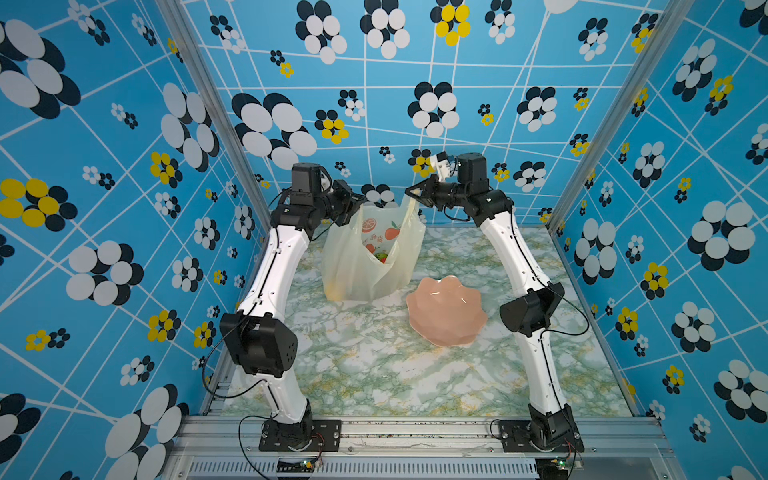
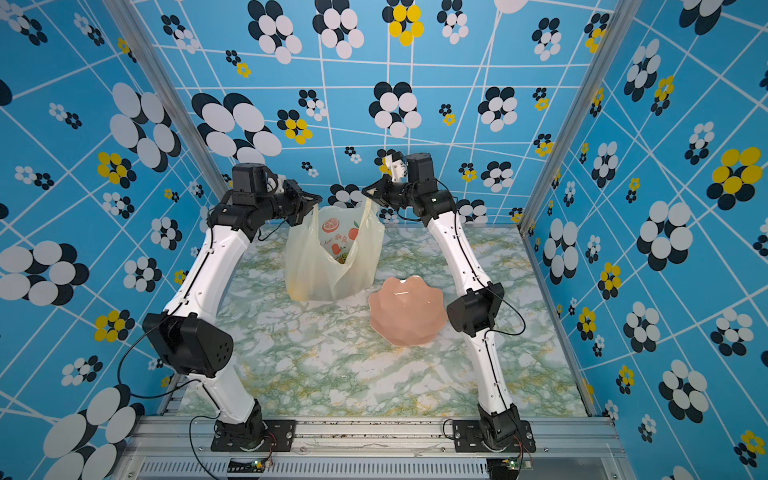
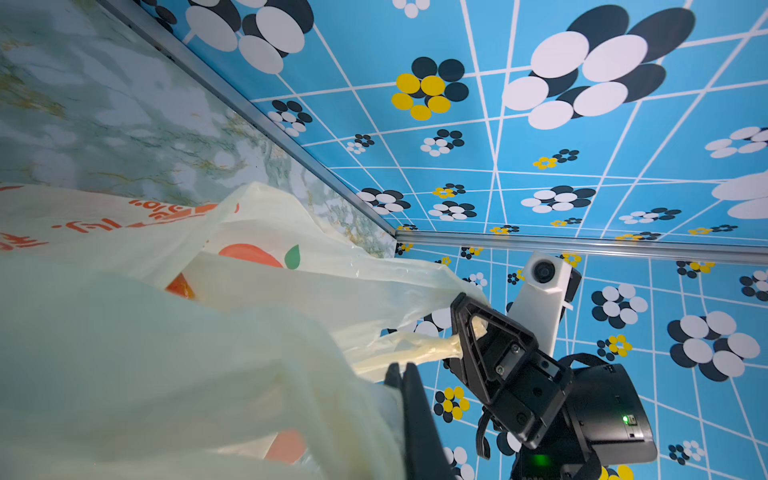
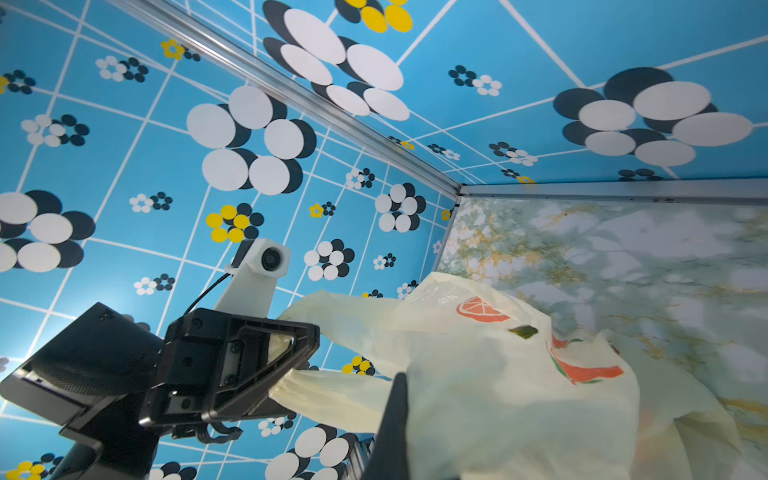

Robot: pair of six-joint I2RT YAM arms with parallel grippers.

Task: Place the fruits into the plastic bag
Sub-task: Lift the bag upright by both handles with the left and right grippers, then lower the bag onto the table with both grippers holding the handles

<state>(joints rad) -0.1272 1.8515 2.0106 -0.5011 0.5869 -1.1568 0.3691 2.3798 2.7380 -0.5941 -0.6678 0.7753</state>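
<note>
The plastic bag (image 1: 353,266) hangs pale yellow and translucent over the far middle of the table, its bottom resting on the marble top. My left gripper (image 1: 358,203) is shut on the bag's left handle, and my right gripper (image 1: 411,192) is shut on its right handle. Both show the same way in the other top view: bag (image 2: 311,266), left gripper (image 2: 318,199), right gripper (image 2: 368,191). A few fruits (image 1: 380,257) show as red and green bits deep in the bag's mouth; the others are hidden by the film. In the left wrist view the bag (image 3: 166,353) bunches at my left gripper (image 3: 402,370). In the right wrist view the bag (image 4: 498,395) drapes against my right gripper (image 4: 400,380).
A pink scalloped bowl (image 1: 446,311) sits with nothing in it, right of the bag and close to the right arm's elbow (image 1: 530,309). Patterned blue walls enclose the table on three sides. The marble top (image 1: 374,374) stretches toward the front rail.
</note>
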